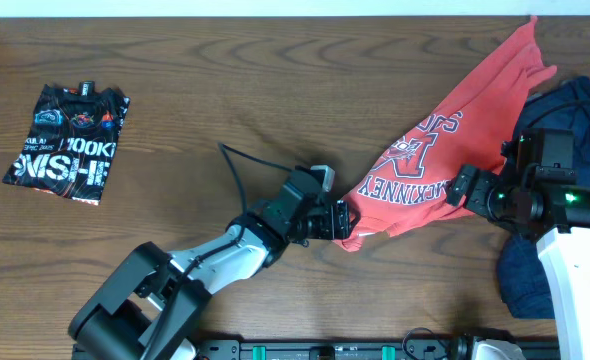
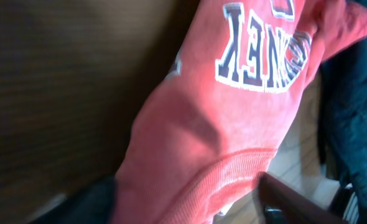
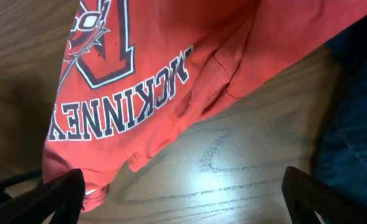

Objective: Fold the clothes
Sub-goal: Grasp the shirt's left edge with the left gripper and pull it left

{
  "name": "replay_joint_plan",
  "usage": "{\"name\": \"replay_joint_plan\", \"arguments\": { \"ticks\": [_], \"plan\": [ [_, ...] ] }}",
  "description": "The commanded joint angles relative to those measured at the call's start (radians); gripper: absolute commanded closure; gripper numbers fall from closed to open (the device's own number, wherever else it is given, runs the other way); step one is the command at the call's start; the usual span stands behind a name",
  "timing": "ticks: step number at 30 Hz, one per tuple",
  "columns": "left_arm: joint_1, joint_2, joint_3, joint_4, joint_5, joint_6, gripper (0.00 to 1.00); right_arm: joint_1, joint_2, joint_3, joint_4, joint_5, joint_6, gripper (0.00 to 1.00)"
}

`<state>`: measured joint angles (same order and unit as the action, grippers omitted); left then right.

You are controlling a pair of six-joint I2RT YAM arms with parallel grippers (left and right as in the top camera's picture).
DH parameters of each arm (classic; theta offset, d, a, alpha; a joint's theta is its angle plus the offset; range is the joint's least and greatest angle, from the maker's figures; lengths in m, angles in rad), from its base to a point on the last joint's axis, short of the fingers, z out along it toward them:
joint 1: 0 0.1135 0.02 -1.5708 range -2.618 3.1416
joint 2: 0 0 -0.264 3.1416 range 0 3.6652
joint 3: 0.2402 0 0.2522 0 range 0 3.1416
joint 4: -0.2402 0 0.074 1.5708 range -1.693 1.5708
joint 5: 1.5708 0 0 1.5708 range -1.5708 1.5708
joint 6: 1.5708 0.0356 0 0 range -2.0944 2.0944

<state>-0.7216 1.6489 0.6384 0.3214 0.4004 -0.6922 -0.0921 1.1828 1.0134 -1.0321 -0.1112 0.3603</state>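
Observation:
The coral-red T-shirt (image 1: 455, 120) with white-and-navy lettering lies stretched diagonally from the far right edge toward the table's middle. My left gripper (image 1: 340, 222) is closing on its bunched lower edge; in the left wrist view the red fabric (image 2: 233, 124) fills the space between the fingers (image 2: 186, 202). My right gripper (image 1: 465, 188) is wide open beside the shirt's right side, over bare wood (image 3: 183, 199), with the shirt (image 3: 140, 74) at its left finger. The navy-blue garment (image 1: 585, 105) lies crumpled at the right, partly under the right arm. The black graphic tee (image 1: 70, 140) lies folded at the far left.
The navy garment also shows in the left wrist view (image 2: 351, 112) and the right wrist view (image 3: 357, 137). The wooden table (image 1: 225, 80) runs to a white back edge. A black cable (image 1: 237, 175) loops beside the left arm.

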Motion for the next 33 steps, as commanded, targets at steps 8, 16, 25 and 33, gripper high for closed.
{"name": "replay_joint_plan", "arguments": {
  "ticks": [8,16,25,33],
  "plan": [
    [0.052,-0.017,0.007,-0.005,-0.037,0.087,0.94,-0.006,0.000,0.015,-0.009,0.034,-0.010,0.01],
    [0.384,-0.230,0.056,-0.105,-0.142,0.261,0.94,-0.006,0.000,0.015,-0.020,0.034,-0.010,0.01],
    [0.762,-0.356,0.212,-0.211,-0.137,0.273,0.02,-0.006,0.000,0.015,-0.019,0.033,-0.010,0.01],
    [0.689,-0.337,0.195,-0.647,-0.045,0.269,0.02,-0.006,0.000,0.015,-0.019,0.033,-0.010,0.01]
  ]
}}
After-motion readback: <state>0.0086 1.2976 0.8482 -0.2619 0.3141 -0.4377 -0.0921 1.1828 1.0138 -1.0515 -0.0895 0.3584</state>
